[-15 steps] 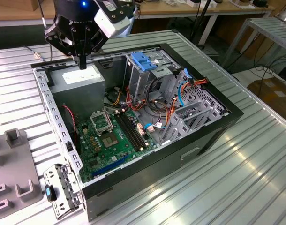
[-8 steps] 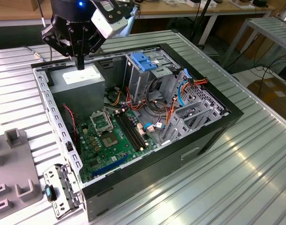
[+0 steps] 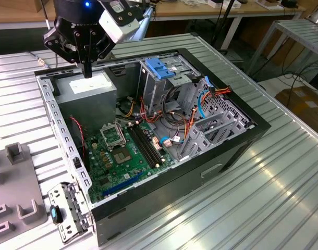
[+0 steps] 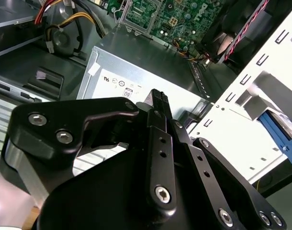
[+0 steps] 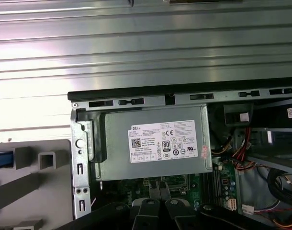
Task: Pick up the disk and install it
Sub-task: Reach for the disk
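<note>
Black gripper (image 3: 87, 66), upper left of the exterior view: jaws closed together, empty, above the grey power supply box (image 3: 91, 89) of the black computer case (image 3: 164, 192). Blue-framed disk (image 5: 2, 159): partly seen in the first wrist view, on the grey slotted fixture (image 5: 50, 191) beside the case.

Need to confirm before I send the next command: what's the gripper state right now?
Gripper: closed, holding nothing, above the power supply.
</note>
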{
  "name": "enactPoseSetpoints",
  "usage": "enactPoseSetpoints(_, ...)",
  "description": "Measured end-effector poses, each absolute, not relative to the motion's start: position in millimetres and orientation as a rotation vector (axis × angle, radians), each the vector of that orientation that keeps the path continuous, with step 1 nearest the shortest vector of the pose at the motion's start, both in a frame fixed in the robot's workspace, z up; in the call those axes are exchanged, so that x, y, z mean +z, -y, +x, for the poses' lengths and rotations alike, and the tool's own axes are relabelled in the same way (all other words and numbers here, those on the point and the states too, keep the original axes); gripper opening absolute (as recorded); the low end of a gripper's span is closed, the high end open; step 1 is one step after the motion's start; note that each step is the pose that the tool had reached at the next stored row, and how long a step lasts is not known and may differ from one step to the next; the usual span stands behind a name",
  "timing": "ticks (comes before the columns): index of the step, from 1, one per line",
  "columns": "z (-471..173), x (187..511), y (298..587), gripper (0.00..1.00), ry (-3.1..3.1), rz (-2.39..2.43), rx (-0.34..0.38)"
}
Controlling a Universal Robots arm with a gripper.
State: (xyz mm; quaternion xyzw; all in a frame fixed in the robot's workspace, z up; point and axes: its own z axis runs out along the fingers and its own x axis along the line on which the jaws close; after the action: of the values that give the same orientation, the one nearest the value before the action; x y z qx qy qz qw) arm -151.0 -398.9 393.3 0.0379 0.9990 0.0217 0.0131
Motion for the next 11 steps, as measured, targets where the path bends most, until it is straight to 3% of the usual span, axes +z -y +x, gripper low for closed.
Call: enactPoseSetpoints(11,-155.1,393.3,398.9,0.11,-3.112,0.118,0.068)
